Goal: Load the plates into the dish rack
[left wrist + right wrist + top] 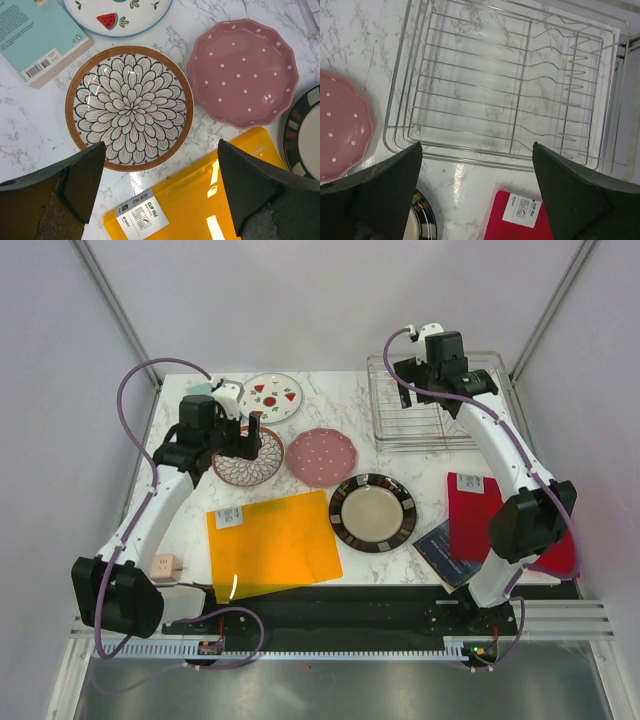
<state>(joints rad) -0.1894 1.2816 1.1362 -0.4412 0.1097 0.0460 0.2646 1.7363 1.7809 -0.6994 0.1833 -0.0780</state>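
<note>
Orange plastic lay nearest me, a flat sheet [275,545] at the front of the marble table [340,405], with a red sheet [470,515] off to the right. Neither belonged to the job. Just beyond them sat the dark-rimmed plate [373,512], cream in the middle. Further back the pink dotted plate [243,72] and the petal-patterned plate [129,107] lay side by side, and behind those was the white plate with fruit shapes [272,395]. All four plates lay flat on the marble, none loaded.

The left gripper [160,145] hung directly above the petal-patterned plate, jaws spread wide and empty over its near rim. To my eye it was lined up to take that one first. Farthest off, at the back right corner, the wire dish rack [480,85] stood bare. The right gripper [476,145] hovered over the rack's near edge, its fingers likewise apart with nothing between them. I guessed it was placed there to receive a plate or steady it into the slots.
</note>
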